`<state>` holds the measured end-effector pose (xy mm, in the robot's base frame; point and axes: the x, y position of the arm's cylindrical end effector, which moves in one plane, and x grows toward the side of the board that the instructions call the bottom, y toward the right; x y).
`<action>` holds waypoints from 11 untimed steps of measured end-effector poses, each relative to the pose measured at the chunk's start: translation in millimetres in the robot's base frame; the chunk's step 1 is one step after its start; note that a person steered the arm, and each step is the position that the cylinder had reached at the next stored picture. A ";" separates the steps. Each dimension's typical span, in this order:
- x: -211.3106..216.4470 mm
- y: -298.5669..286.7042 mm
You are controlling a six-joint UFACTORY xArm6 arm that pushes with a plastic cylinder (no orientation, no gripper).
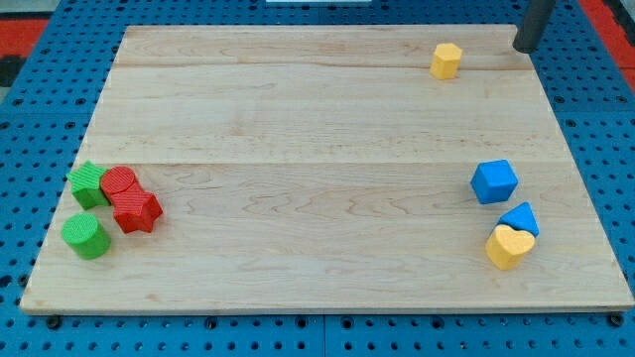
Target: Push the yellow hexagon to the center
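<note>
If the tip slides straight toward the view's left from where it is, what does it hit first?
Probably the yellow hexagon. My tip sits to its right, slightly higher in view, so it may only clip the top edge. Nothing else lies between.

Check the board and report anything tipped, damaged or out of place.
Nothing stands out. The yellow hexagon sits near the view's top, my tip to its right, apart from it. The other blocks lie in tidy clusters at the left and right edges of the board, none visibly damaged.

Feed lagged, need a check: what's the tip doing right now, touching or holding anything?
My tip: no gripper, a bare rod holding nothing; it sits at the view's top right, apart from the yellow hexagon to its left.
</note>
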<state>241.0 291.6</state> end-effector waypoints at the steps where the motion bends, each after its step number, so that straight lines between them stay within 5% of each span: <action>1: 2.7 -34.2; 4: 21.8 -171.5; 8: 41.5 -237.9; 9: 1.4 -189.9; 10: 51.9 -149.5; 11: 82.0 -200.7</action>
<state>323.0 90.9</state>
